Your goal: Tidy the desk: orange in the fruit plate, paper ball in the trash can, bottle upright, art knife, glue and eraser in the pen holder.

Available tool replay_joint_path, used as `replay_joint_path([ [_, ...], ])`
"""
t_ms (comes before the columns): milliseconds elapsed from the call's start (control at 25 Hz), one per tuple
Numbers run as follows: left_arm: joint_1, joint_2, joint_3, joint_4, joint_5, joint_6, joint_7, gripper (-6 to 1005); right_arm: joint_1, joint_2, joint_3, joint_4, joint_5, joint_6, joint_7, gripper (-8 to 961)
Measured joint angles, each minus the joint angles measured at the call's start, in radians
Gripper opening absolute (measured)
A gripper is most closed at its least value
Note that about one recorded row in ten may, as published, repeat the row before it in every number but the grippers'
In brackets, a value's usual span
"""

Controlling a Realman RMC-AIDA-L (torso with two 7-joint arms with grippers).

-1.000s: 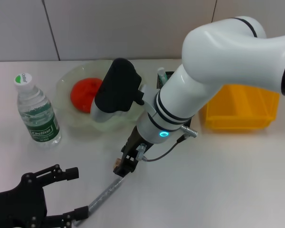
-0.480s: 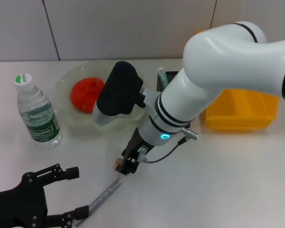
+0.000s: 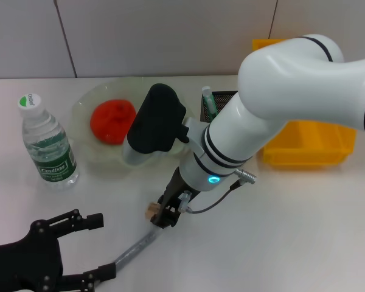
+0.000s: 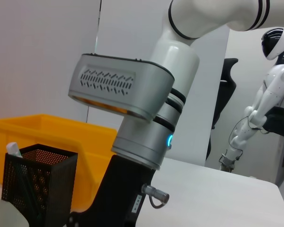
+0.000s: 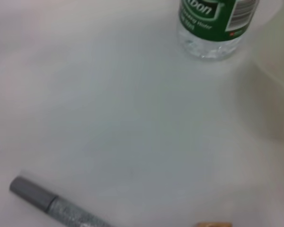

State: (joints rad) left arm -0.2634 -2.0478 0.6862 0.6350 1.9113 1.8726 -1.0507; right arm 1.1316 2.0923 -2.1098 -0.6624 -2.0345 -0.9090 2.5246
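My right gripper [image 3: 168,214] hangs low over the desk [image 3: 280,231], right beside the tan eraser [image 3: 151,211] [image 5: 213,224]. The silver-grey glue [image 3: 137,246] [image 5: 61,209] lies just in front of them, pointing toward my left gripper [image 3: 92,246], which rests open at the desk's near left. The bottle [image 3: 46,143] [image 5: 217,26] stands upright at the left. An orange [image 3: 112,120] sits in the fruit plate [image 3: 85,104]. The art knife [image 3: 208,97] stands in the pen holder [image 3: 224,102] [image 4: 38,182]. The trash can [image 3: 310,146] [image 4: 61,137] is at the right. No paper ball shows.
My right arm's thick white forearm [image 3: 274,91] reaches over the desk's middle and covers part of the plate and pen holder. Bare desk lies at the near right. A grey wall [image 3: 170,36] stands behind the desk.
My right gripper has shifted slightly right and nearer, while the eraser, the glue and the left arm have stayed put.
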Motion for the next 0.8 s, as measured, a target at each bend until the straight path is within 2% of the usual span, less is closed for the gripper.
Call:
replay_joint_path([
  [480,-0.002,-0.005,0.002,0.0,0.0,-0.001,0.0,863,-0.018,0.0,-0.024,-0.009,0.008,0.024,0.0,382],
  [640,-0.002,-0.005,0.002,0.0,0.0,-0.001,0.0,863,-0.024,0.0,-0.015,-0.026,0.006,0.03,-0.001,268],
  [800,-0.001,-0.005,0.0,0.0,0.0,-0.001,-0.001,863,-0.031,-0.006,0.012,-0.052,-0.01,0.008,-0.001,257],
])
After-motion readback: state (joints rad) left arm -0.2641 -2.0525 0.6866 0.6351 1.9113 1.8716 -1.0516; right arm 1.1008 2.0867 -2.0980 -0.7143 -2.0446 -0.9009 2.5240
